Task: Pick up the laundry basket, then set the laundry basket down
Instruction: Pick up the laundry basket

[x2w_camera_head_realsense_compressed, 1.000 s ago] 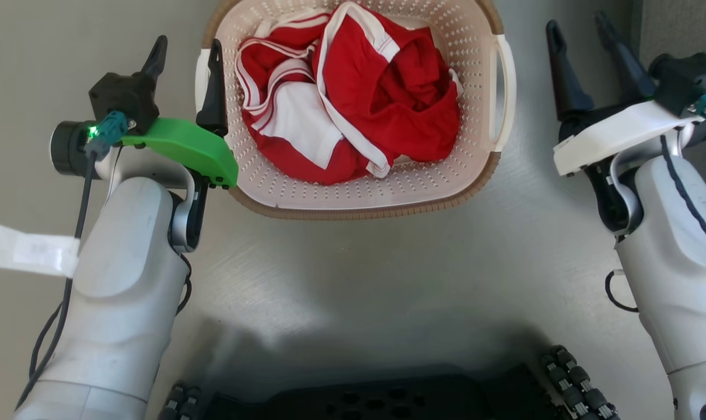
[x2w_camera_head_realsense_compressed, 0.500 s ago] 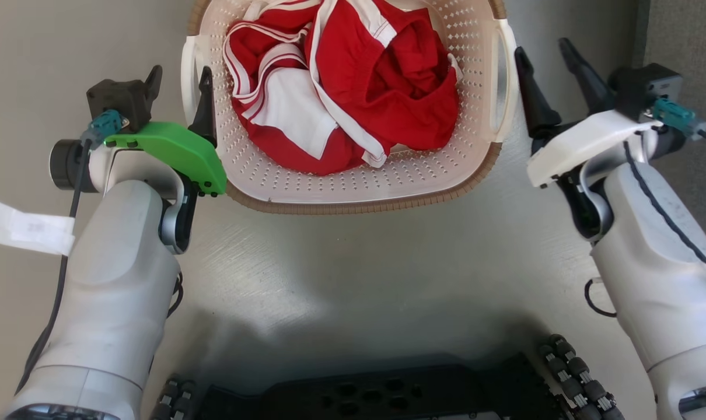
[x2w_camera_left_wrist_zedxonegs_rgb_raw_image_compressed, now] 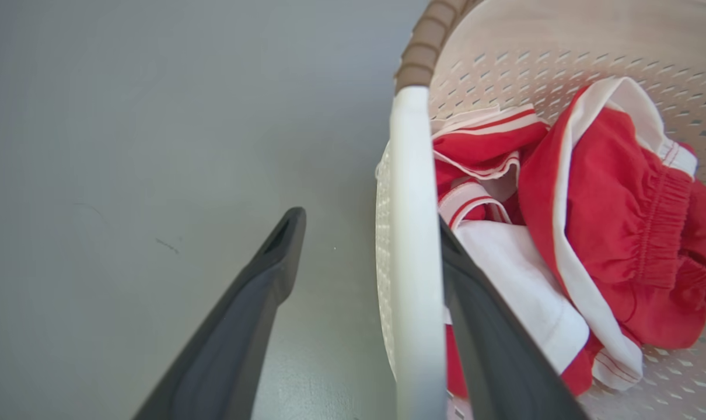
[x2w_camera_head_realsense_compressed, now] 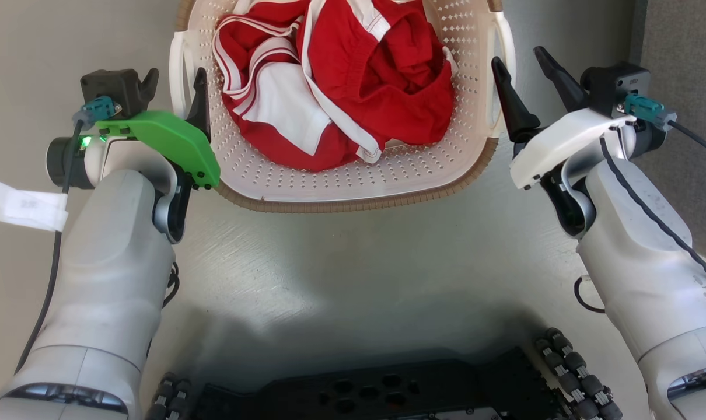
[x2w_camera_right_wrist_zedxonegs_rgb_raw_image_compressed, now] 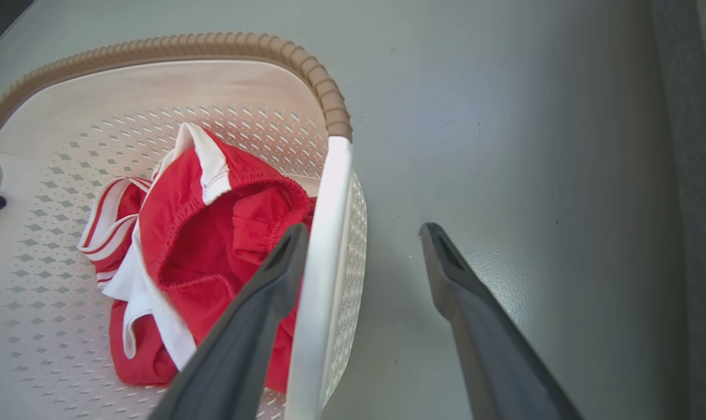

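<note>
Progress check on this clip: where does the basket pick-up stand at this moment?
Done: both arms are positioned, the left gripper and right gripper each straddling a side handle of the laundry basket, one finger inside, one outside. In hand: the grasp; both jaws are open. Remaining: closing, lifting the basket with its red clothes, then setting it down.

On the floor (x2w_camera_head_realsense_compressed: 353,262) ahead: laundry basket (x2w_camera_head_realsense_compressed: 353,181), clothing (x2w_camera_head_realsense_compressed: 341,87) in it; left gripper (x2w_camera_head_realsense_compressed: 177,76) straddles its left handle (x2w_camera_head_realsense_compressed: 175,52), right gripper (x2w_camera_head_realsense_compressed: 517,56) its right handle (x2w_camera_head_realsense_compressed: 508,38).
</note>
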